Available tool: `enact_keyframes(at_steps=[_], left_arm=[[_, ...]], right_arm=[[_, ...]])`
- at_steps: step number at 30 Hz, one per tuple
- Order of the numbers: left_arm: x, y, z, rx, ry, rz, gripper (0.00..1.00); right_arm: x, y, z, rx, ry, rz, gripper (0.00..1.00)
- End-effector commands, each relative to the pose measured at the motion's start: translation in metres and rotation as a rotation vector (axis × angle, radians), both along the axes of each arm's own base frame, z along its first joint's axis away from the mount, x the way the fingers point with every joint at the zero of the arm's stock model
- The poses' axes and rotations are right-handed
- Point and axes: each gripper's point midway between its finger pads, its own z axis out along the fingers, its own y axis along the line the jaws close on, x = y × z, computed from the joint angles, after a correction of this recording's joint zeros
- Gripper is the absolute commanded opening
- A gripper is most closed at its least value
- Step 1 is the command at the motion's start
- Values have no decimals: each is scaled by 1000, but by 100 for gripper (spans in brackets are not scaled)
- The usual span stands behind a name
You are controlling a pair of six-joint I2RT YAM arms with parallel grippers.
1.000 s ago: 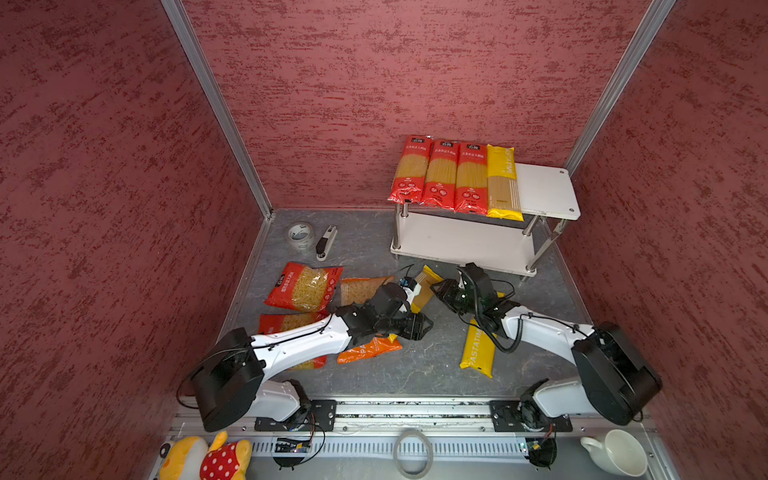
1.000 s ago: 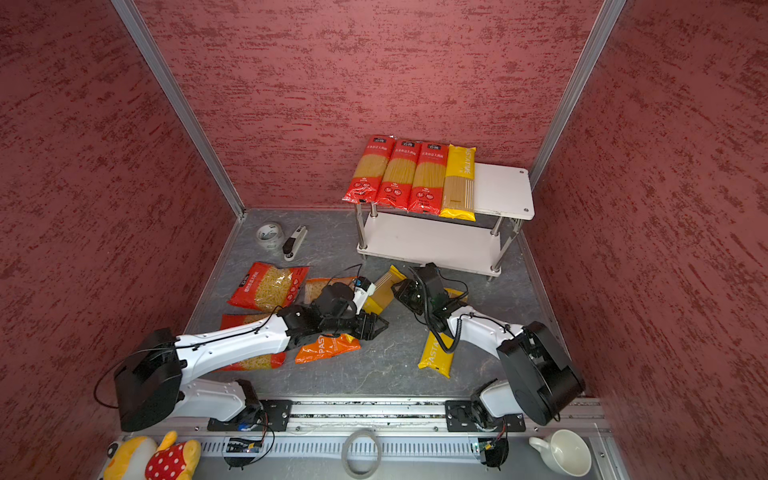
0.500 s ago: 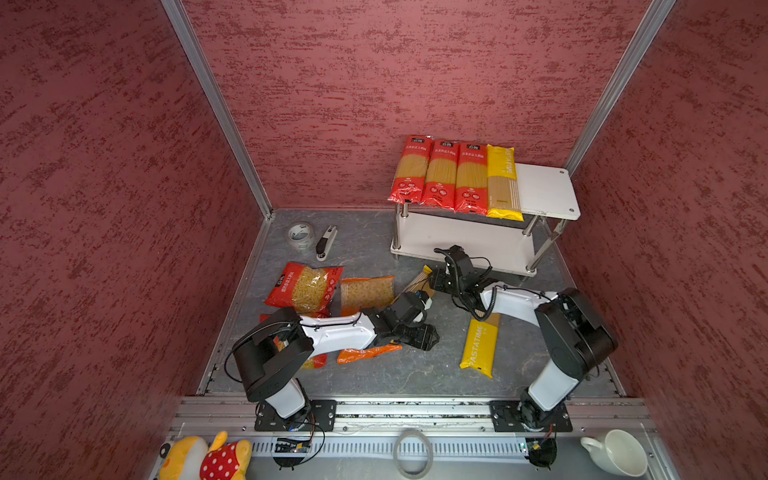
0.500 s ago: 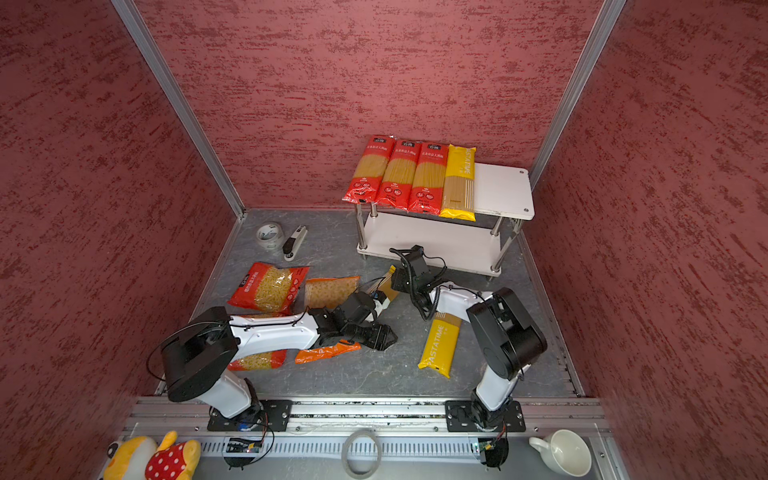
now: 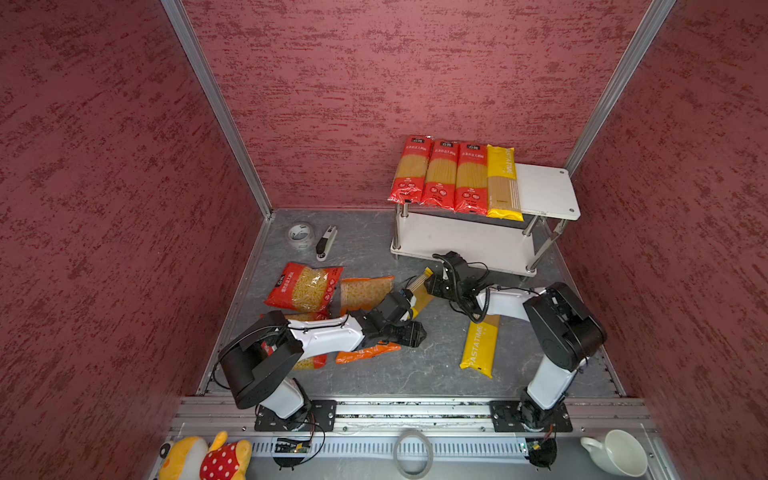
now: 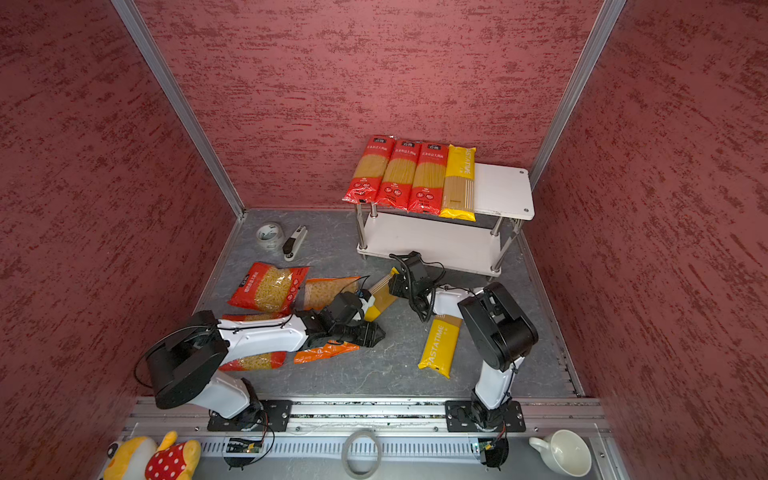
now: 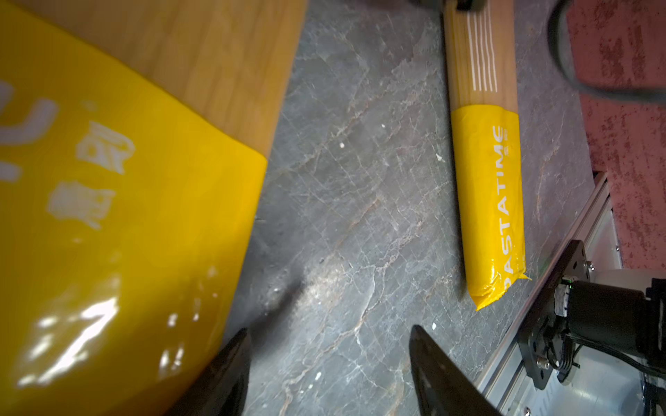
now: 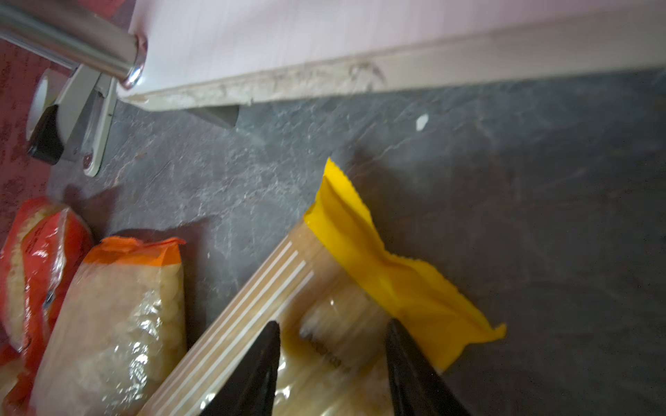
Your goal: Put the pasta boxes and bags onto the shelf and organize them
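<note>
The white shelf (image 5: pixel 544 191) stands at the back right, and three red spaghetti packs (image 5: pixel 440 174) and a yellow one (image 5: pixel 503 183) lie side by side on its top tier. On the floor, a yellow spaghetti pack (image 5: pixel 420 293) lies between my grippers. My right gripper (image 5: pixel 432 283) (image 8: pixel 331 327) is open, its fingers over that pack's far end near the shelf's lower tier. My left gripper (image 5: pixel 417 332) (image 7: pixel 328 331) is open over bare floor beside the pack's near end (image 7: pixel 108 216). A second yellow PASTATIME pack (image 5: pixel 480 345) lies under my right arm.
A red short-pasta bag (image 5: pixel 305 286) and an orange pack (image 5: pixel 365 291) lie left of the grippers. Another red bag (image 5: pixel 307 362) is partly under my left arm. A tape roll (image 5: pixel 300 236) and a stapler (image 5: pixel 326 248) sit at the back left.
My right arm has folded in, and its gripper has come down over the yellow pack at the end nearest the shelf. My left arm has folded back too. Its gripper has come down toward the floor.
</note>
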Motion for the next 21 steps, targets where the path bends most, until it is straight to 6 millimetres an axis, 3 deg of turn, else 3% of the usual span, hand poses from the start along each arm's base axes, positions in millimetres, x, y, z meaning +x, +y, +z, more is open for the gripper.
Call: enact_keyframes(at_steps=[1,4,7,10,14,21], left_arm=[[13,13,9,-2,-38,43,69],[20,24,14,-8,-49,73,69],[25,32,21,-16,-61,100,69],[28,33,29,-34,-74,105,69],[22,23,35,-67,-73,94,69],[10,14,29,-178,-16,144,69]], right_arm=[[-58,11,-19,18,161,96,48],[-84,15,-12,16,176,149,48],[-88,8,1,-30,151,166,48],[-72,2,27,-101,60,166,48],[-45,8,57,-140,-45,168,48],[1,50,77,-35,-132,174,48]])
